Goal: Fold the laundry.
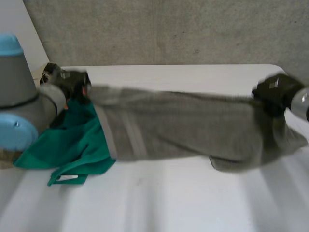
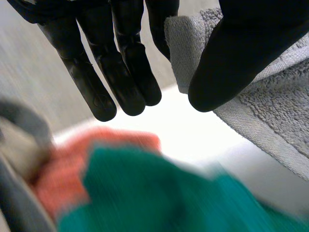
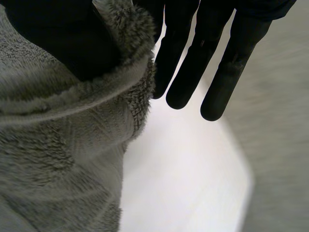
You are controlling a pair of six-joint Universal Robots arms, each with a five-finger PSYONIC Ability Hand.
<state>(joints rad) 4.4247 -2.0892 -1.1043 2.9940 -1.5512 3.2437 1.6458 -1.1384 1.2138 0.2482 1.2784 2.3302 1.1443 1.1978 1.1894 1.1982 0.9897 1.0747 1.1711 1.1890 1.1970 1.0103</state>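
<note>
Nearest, at 8 o'clock on the white table (image 1: 154, 203): green cloth (image 1: 72, 142), heaped under the left arm, orange cloth (image 2: 58, 169) just beside it. Beyond, from 9 to 3 o'clock: grey towel (image 1: 183, 128), stretched long between both hands. At 10 o'clock, left hand (image 1: 67, 79): pinches one end's corner between thumb and a finger, other fingers straight. At 3 o'clock, right hand (image 1: 273, 92): clamps the opposite end's edge under the thumb, remaining fingers straight. Looks like the spreading step, no fold made yet. Next, probably: lay the towel flat with even tension, clear of the green cloth.
</note>
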